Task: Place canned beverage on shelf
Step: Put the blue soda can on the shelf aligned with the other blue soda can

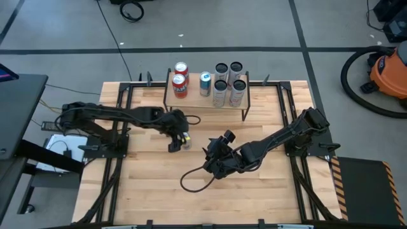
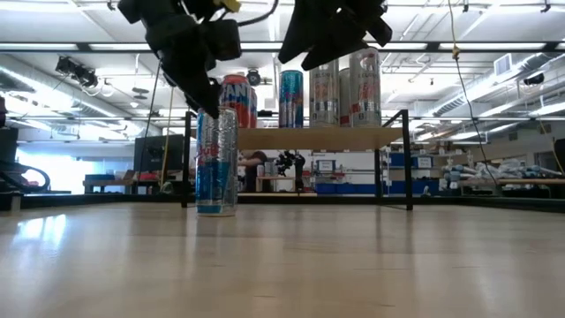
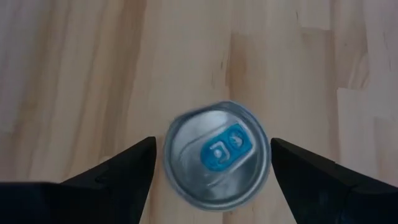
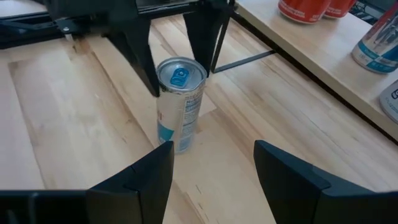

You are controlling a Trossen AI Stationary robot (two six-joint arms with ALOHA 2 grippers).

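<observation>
A slim silver-and-blue beverage can point(image 4: 180, 102) stands upright on its base on the wooden table, in front of the shelf point(image 1: 197, 102). My left gripper point(image 3: 213, 146) hangs open just above it and points steeply down. Its two fingers point(image 4: 144, 59) stand on either side of the can's top point(image 3: 216, 155) without touching it. My right gripper point(image 4: 212, 168) is open with nothing in it, a little to the can's right, and faces the can. In the low view the can point(image 2: 216, 163) shows below my left gripper point(image 2: 205, 88).
On the shelf board point(image 2: 318, 137) stand two red cans point(image 1: 180, 79), a blue-and-white can point(image 1: 205, 84) and several silver cans point(image 1: 227, 83). A black cable loop point(image 1: 191, 181) hangs from my right arm. Bare wood lies toward the near edge.
</observation>
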